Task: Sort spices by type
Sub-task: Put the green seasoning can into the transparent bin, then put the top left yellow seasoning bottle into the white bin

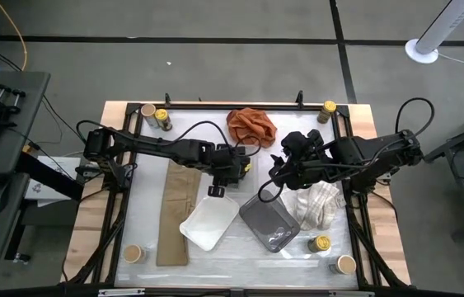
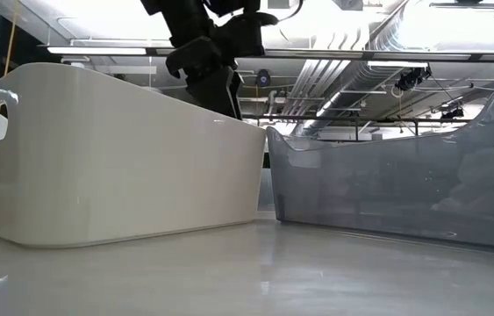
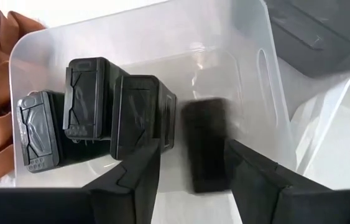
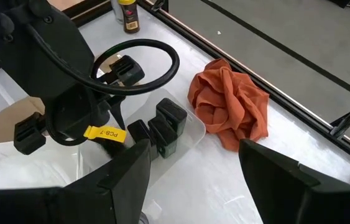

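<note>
Spices, black boxes: four in a clear tray point(image 3: 249, 56) beside the orange cloth point(image 1: 250, 124), mid-worktop. Two boxes point(image 3: 87, 99) stand upright side by side against a third at the tray's cloth-side end. The fourth box point(image 3: 206, 146) lies between the left gripper's point(image 3: 190, 165) fingers point(image 3: 134, 177), blurred; fingers parted, a gap showing on each side of it, so no firm grip is visible.

Left arm: stretched from the worktop's left edge toward centre, wrist bent down over the clear tray, gripper point(image 1: 230, 165) pointing into it.

Right arm: reaching in from the right edge, gripper point(image 1: 285, 165) hovering near the left one, fingers point(image 4: 122, 180) spread wide and holding nothing.

Jars: yellow-lidded jar point(image 1: 161, 117) and tan-lidded jar point(image 1: 147, 111) at the far left corner; yellow-lidded one point(image 1: 328, 108) at the far right corner; tan-lidded one point(image 1: 133, 252) near left; yellow-lidded one point(image 1: 321, 244) and tan-lidded one point(image 1: 345, 264) near right.

White tray point(image 1: 208, 221) and grey tray point(image 1: 269, 221) side by side on the near half of the worktop point(image 1: 116, 115).
</note>
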Action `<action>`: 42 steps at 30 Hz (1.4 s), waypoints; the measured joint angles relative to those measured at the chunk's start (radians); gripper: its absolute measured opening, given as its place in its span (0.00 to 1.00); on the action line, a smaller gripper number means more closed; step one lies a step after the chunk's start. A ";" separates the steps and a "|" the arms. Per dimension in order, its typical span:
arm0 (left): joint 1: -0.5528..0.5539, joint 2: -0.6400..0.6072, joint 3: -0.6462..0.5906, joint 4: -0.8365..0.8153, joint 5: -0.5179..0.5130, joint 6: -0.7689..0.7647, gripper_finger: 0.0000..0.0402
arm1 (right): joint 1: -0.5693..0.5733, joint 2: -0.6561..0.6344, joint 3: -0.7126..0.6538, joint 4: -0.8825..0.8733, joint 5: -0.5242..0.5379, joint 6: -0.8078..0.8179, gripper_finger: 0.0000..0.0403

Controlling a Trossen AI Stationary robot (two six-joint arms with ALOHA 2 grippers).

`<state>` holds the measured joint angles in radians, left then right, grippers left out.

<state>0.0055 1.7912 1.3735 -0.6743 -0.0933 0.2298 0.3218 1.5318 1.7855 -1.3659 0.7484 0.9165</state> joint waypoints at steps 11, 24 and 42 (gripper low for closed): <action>0.023 -0.045 0.053 -0.183 -0.002 -0.007 0.43 | -0.001 0.000 0.000 0.000 0.000 0.000 0.60; 0.198 -0.626 -0.362 0.173 0.051 -0.216 0.39 | -0.192 0.073 0.000 0.014 -0.160 -0.086 0.43; -0.020 -0.974 -0.688 0.314 0.108 -0.419 0.00 | -0.462 0.455 -0.001 0.120 -0.664 -0.875 0.00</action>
<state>-0.0141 0.8169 0.6853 -0.3606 0.0143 -0.1892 -0.1398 1.9871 1.7844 -1.2454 0.0843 0.0418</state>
